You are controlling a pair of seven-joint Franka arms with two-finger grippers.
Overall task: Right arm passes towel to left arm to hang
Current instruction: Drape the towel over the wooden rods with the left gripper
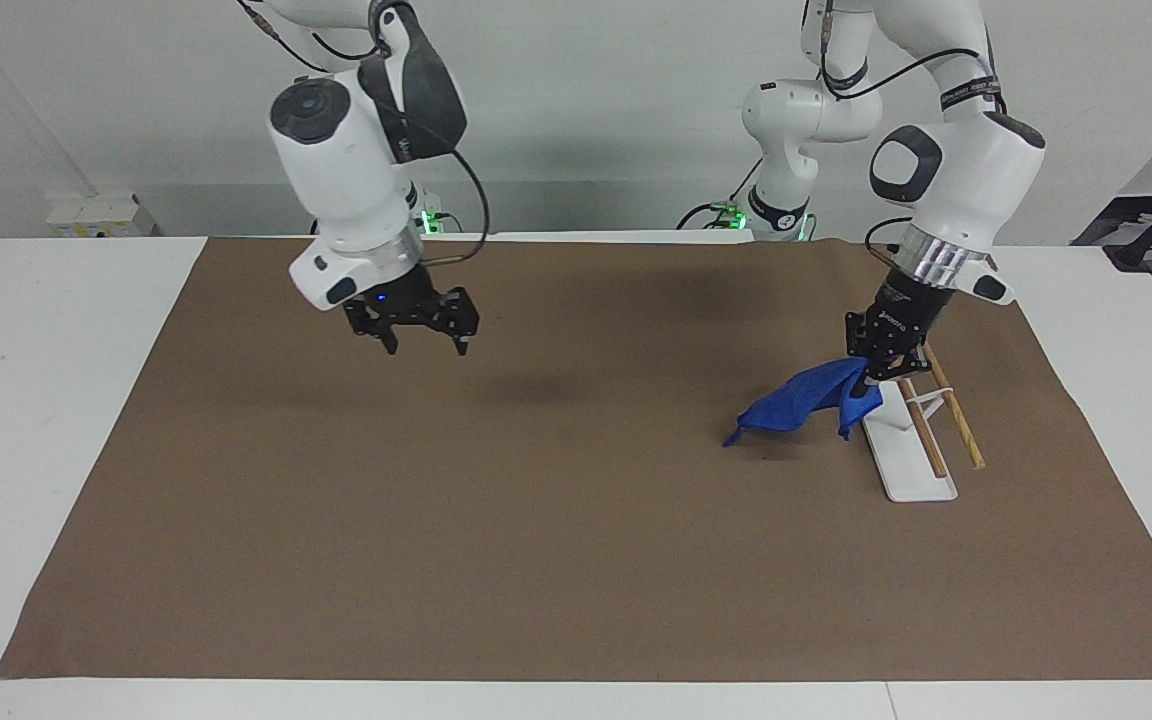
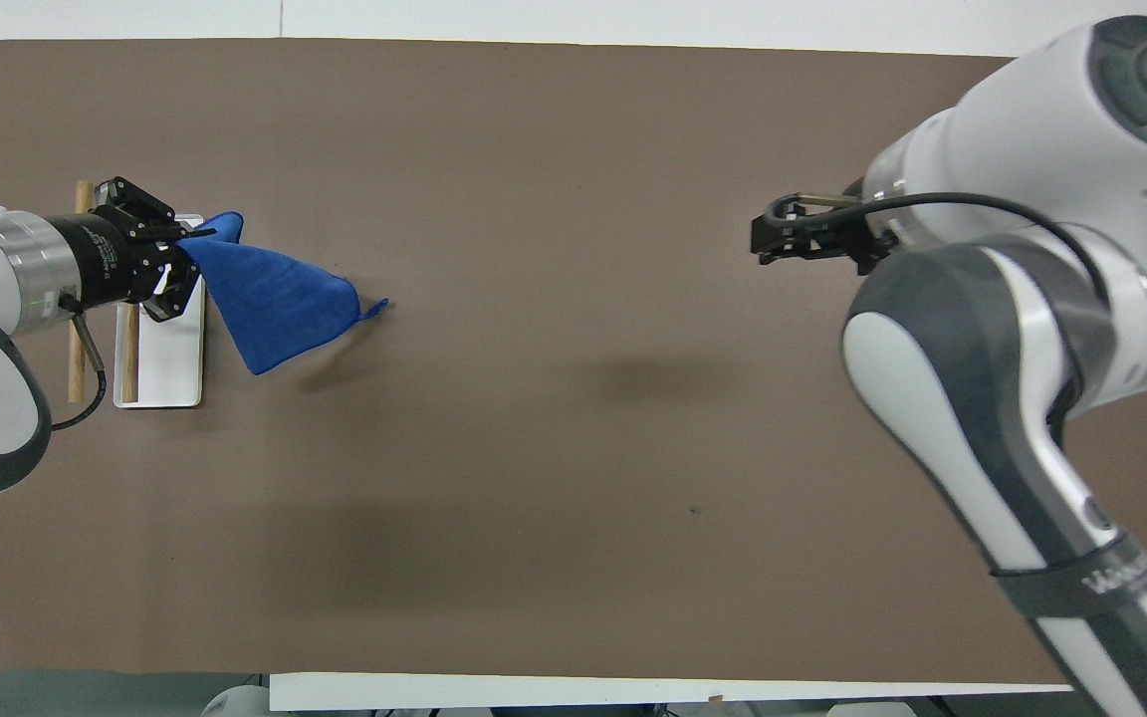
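The blue towel (image 1: 802, 404) hangs from my left gripper (image 1: 872, 374), which is shut on one corner of it. That gripper is over the end of the hanging rack farther from the robots. The towel trails out from it toward the middle of the table, just above the mat. The rack has a white base (image 1: 904, 462) and two wooden rods (image 1: 954, 408). In the overhead view the left gripper (image 2: 193, 249), towel (image 2: 270, 304) and rack base (image 2: 167, 363) also show. My right gripper (image 1: 424, 338), with the black cable at its wrist, is open and empty over the right arm's end of the mat (image 2: 771, 235).
A brown mat (image 1: 536, 520) covers most of the white table (image 1: 46, 400). The rack is the only other thing standing on it, at the left arm's end.
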